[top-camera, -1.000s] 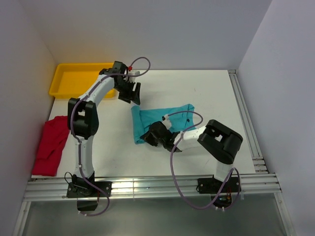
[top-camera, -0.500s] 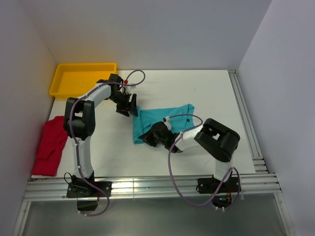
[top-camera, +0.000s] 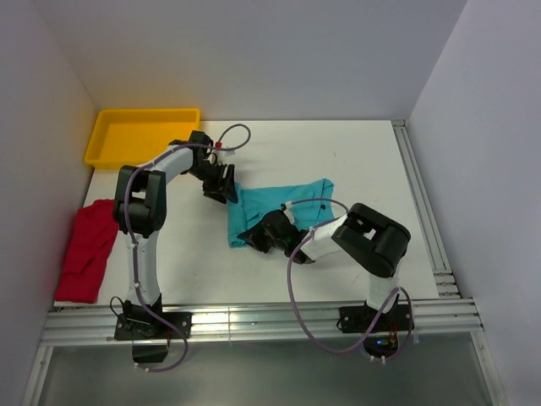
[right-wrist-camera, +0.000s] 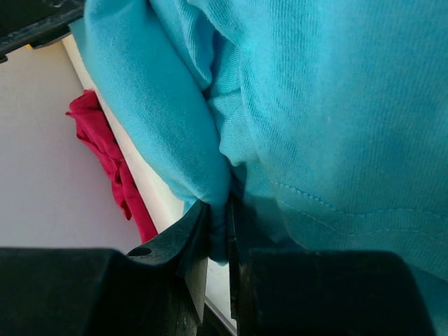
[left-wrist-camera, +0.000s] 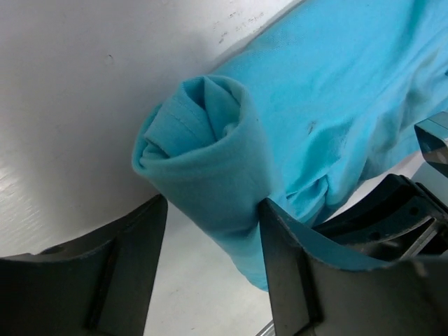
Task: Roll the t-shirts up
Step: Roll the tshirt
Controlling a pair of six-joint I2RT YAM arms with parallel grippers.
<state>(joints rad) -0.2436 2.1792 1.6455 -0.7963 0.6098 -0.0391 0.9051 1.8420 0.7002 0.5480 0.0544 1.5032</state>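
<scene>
Teal shirt (top-camera: 287, 203) is spread on the white counter (top-camera: 363, 161), with its left edge curled up into a roll (left-wrist-camera: 203, 147). Left claw (top-camera: 221, 188) is down at the far end of that roll, fingers (left-wrist-camera: 126, 266) spread wide with the roll's open end sitting right between them. From the left wrist view one finger touches the fabric, while a sliver of counter shows between the other and the roll. So it's straddling, not squeezing. The rest of the shirt runs off beyond the claw, flat-ish with a few wrinkles.

Right claw (top-camera: 254, 235) is at the near end of the same roll, pinched down narrow on a fold of the teal fabric. In the right wrist view the cloth is clamped right between the two fingers (right-wrist-camera: 189, 238), and the shirt bulges out above and to the right of them. Basically one claw at each end of the rolled edge.

Red shirt (top-camera: 84, 249) is a crumpled heap well off to the left of the left claw, at the counter's edge, nothing touching it. Yellow tray (top-camera: 139, 135) sits in the far-left corner, just beyond and left of the left claw.
</scene>
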